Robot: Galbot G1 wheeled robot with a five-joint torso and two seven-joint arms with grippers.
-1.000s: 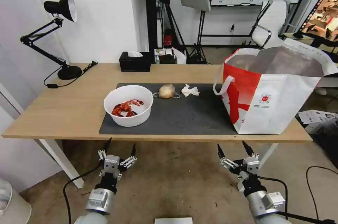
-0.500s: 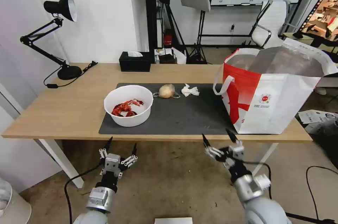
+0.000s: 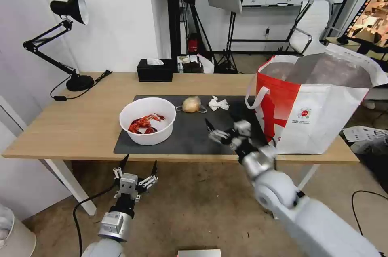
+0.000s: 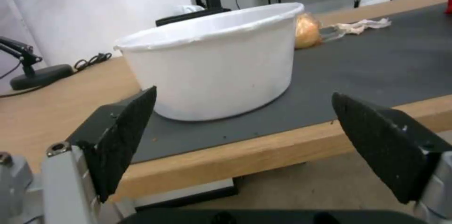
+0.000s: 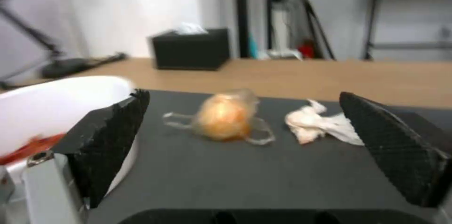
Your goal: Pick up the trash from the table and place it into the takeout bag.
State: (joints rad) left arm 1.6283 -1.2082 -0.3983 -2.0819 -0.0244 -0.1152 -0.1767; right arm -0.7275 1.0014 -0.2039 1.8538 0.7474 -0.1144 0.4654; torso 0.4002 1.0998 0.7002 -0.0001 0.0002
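Note:
On the table, a dark mat carries the trash: a white bowl of red crayfish shells, a small clear bag with a beige lump and a crumpled white tissue. The takeout bag stands open at the mat's right end. My right gripper hovers open over the mat, just in front of the lump bag and tissue, left of the takeout bag. Open too, my left gripper hangs in front of the table's front edge, facing the bowl.
A black tissue box sits at the table's far edge, and a black desk lamp stands at the far left with its cable on the wood. Stands, a chair and loose cables fill the floor behind and to the right.
My right arm has risen from in front of the table's front edge and swung forward and left over the mat. The left gripper has hardly moved.

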